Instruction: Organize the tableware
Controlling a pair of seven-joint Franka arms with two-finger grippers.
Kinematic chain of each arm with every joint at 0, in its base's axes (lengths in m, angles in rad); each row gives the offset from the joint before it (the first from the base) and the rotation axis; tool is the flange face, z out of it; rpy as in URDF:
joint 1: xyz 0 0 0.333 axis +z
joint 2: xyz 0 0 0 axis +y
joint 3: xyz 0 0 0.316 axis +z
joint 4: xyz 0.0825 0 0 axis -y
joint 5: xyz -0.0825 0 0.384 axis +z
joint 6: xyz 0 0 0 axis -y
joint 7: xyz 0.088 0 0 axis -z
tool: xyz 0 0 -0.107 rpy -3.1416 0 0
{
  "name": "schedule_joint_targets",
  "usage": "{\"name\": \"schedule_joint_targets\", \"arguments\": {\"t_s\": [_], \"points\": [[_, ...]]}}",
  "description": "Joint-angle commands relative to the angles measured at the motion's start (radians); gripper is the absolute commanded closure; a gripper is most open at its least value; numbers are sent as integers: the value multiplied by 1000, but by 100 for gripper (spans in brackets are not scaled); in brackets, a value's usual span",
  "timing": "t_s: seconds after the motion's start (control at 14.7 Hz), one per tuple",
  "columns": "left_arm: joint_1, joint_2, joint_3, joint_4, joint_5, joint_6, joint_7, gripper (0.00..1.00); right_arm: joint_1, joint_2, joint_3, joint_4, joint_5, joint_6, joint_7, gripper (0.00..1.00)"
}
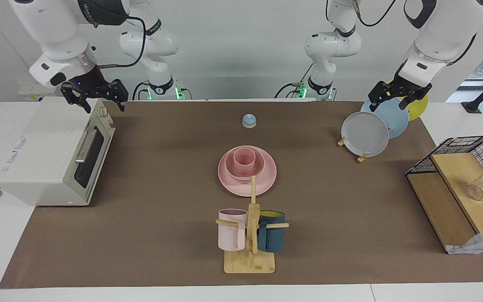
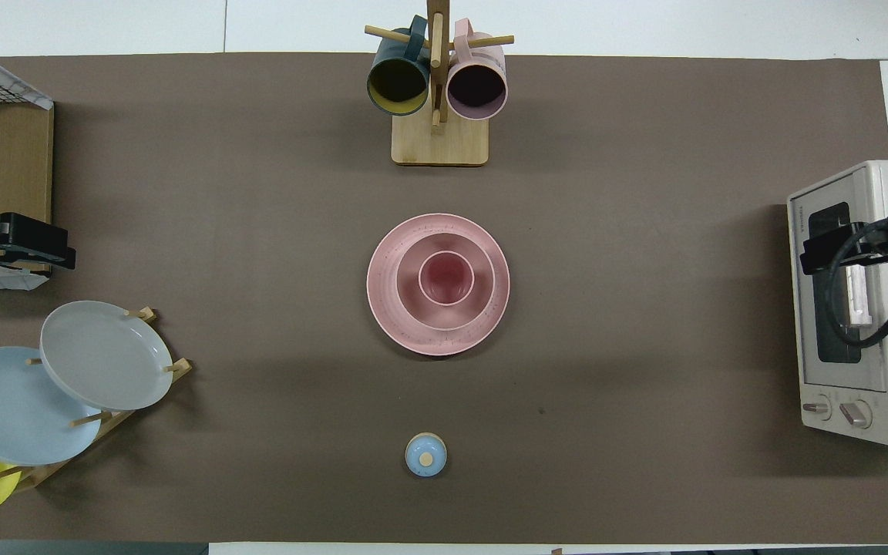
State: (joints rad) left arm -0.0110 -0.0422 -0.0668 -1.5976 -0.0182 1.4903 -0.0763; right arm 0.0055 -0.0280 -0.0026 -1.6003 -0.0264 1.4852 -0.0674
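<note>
The pink plate (image 1: pixel 229 183) lies at the middle of the brown mat. The pink bowl (image 1: pixel 259 166) sits on it, and the small pink cup (image 1: pixel 244 161) stands upright in the bowl. The overhead view shows the same stack: plate (image 2: pixel 383 310), bowl (image 2: pixel 408 290), cup (image 2: pixel 446 277). My left gripper (image 1: pixel 387 105) is open and empty, raised over the rack of plates at the left arm's end; it also shows in the overhead view (image 2: pixel 57 250). My right gripper (image 1: pixel 104 107) is open and empty, waiting over the toaster oven (image 1: pixel 53 155); it also shows in the overhead view (image 2: pixel 811 258).
A wooden rack holds a grey plate (image 1: pixel 365 134), a blue plate (image 1: pixel 392 119) and a yellow plate (image 1: pixel 418 105). A mug tree (image 1: pixel 250 262) with a pale pink mug (image 1: pixel 232 230) and a teal mug (image 1: pixel 271 238) stands farther from the robots than the stack. A small blue knobbed lid (image 1: pixel 249 121) lies nearer. A wire-and-wood shelf (image 1: pixel 455 188) stands at the left arm's end.
</note>
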Motion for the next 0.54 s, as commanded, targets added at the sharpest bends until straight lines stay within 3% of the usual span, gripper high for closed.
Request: {"name": "schedule_joint_targets", "arguments": {"t_s": [0.0,0.48], "points": [[31,7,-22,22,1,-18,20,0,-16,-20,9,-21,5,-3,-17,0],[63,4,-54,10,-17,-15,20,0,-16,-20,9,-21,5,-3,-17,0]]}}
